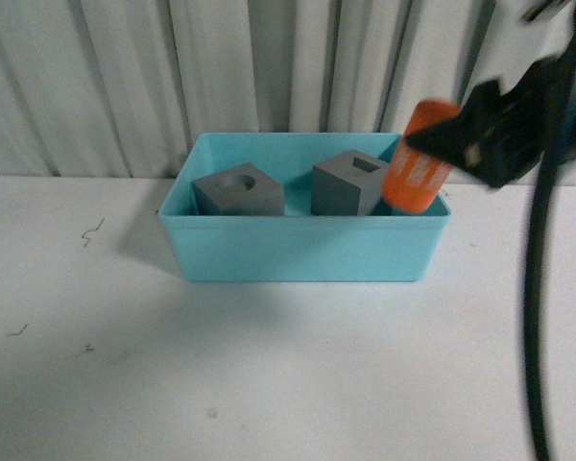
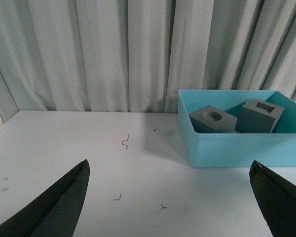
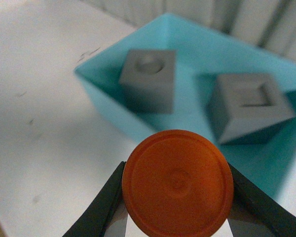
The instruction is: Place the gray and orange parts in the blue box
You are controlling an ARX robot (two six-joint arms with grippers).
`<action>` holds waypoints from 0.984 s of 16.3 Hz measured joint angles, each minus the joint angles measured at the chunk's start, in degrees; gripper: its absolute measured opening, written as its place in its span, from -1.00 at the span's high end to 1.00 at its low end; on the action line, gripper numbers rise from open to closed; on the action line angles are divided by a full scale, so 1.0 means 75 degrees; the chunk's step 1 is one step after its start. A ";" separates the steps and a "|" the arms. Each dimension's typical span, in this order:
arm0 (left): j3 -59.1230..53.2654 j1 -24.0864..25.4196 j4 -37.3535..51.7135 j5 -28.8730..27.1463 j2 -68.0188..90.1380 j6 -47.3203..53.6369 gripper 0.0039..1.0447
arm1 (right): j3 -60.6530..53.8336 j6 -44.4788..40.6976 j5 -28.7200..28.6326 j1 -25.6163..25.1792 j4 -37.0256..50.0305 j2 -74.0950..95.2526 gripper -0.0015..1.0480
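left gripper [image 2: 170, 164]: jaws standing wide apart, gripping nothing, hanging well above the table [image 1: 269, 384], box off to one side ahead of it
right gripper [image 3: 178, 202]: clamping the cylinder from both sides
cylinder [image 1: 415, 173]: orange, hanging tilted in the air over the box's right end, just beside the slot cube; whether they are touching, cannot tell
box [image 1: 298, 252]: sitting on the table, holding both cubes
round-hole cube [image 1: 238, 194]: lying in the box's left half
slot cube [image 1: 348, 185]: sitting in the box's right half, apart from the other
curtain [image 1: 173, 77]: hanging behind the box

Two gray cubes [image 1: 238, 195] sit in the turquoise bin [image 1: 298, 252]; the orange cylinder [image 1: 418, 163] hangs tilted above its right end.
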 joint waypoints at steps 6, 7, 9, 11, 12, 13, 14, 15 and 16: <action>0.0000 0.0000 0.0000 0.0000 0.0000 0.0000 -0.88 | 0.2658 -0.0050 0.0236 -0.0484 -0.0714 0.1556 0.10; 0.0000 0.0000 0.0000 0.0000 0.0000 0.0000 -0.88 | 0.2809 -0.0047 0.0236 -0.0425 -0.0726 0.1699 0.10; 0.0000 0.0000 0.0000 0.0000 0.0000 0.0000 -0.88 | 0.3520 0.0009 0.0210 -0.0166 -0.0822 0.2323 0.10; 0.0000 0.0000 0.0000 0.0000 0.0000 0.0000 -0.88 | 0.4229 0.0087 0.0195 0.0108 -0.0962 0.2958 0.10; 0.0000 0.0000 0.0000 0.0000 0.0000 0.0000 -0.88 | 0.4511 0.0157 0.0175 0.0245 -0.1070 0.3252 0.10; 0.0000 0.0000 0.0000 0.0000 0.0000 0.0000 -0.88 | 0.4663 0.0224 0.0172 0.0309 -0.1055 0.3430 0.10; 0.0000 0.0000 0.0000 0.0000 0.0000 0.0000 -0.88 | 0.4797 0.0291 0.0172 0.0396 -0.1087 0.3605 0.10; 0.0000 0.0000 0.0000 0.0000 0.0000 0.0003 -0.88 | 0.4960 0.0388 0.0169 0.0466 -0.1096 0.3815 0.10; 0.0000 0.0000 0.0000 -0.0003 0.0000 0.0000 -0.88 | 0.5091 0.0440 0.0175 0.0504 -0.1125 0.3960 0.10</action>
